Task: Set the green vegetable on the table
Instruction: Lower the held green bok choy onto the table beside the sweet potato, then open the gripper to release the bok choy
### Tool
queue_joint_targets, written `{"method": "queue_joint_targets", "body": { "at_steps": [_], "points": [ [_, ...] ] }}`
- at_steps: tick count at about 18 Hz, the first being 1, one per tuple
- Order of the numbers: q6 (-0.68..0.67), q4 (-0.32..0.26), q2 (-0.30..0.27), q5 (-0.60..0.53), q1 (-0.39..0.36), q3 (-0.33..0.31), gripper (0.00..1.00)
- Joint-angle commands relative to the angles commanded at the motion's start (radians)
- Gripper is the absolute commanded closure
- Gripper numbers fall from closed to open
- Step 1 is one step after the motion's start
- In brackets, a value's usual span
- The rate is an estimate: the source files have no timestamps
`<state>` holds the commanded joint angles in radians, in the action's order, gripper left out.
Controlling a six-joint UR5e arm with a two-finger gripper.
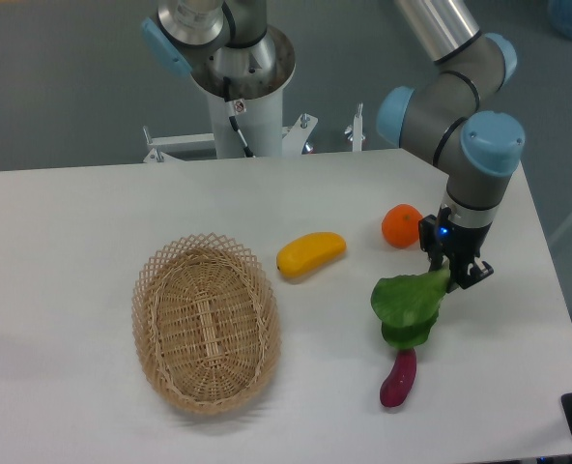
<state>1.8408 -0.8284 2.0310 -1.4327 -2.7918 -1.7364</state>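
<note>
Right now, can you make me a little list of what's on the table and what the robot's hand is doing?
hand: shut on the green vegetable's pale stem end
green vegetable: hanging from the hand, leaves down by the purple one
purple vegetable: lying on the table
yellow fruit: right of basket
orange: behind the hand
basket: empty

Arm reaching down at right; gripper low, jaws closed, wrist near vertical.
</note>
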Motion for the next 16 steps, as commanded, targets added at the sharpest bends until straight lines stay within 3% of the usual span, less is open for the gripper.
{"method": "queue_joint_targets", "body": {
  "at_steps": [4,5,9,13,16],
  "points": [
    [-0.005,0.018,0.008,0.0,0.003,-0.011,0.54],
    [-0.008,0.018,0.008,0.0,0.003,-0.012,0.48],
    [-0.012,0.025,0.008,0.0,0.003,-0.005,0.01],
    [-0.015,0.025,0.0,0.0,0.008,0.003,0.0],
    [-0.037,0.023,-0.014,-0.005,0.015,0.044,0.0]
  ]
}}
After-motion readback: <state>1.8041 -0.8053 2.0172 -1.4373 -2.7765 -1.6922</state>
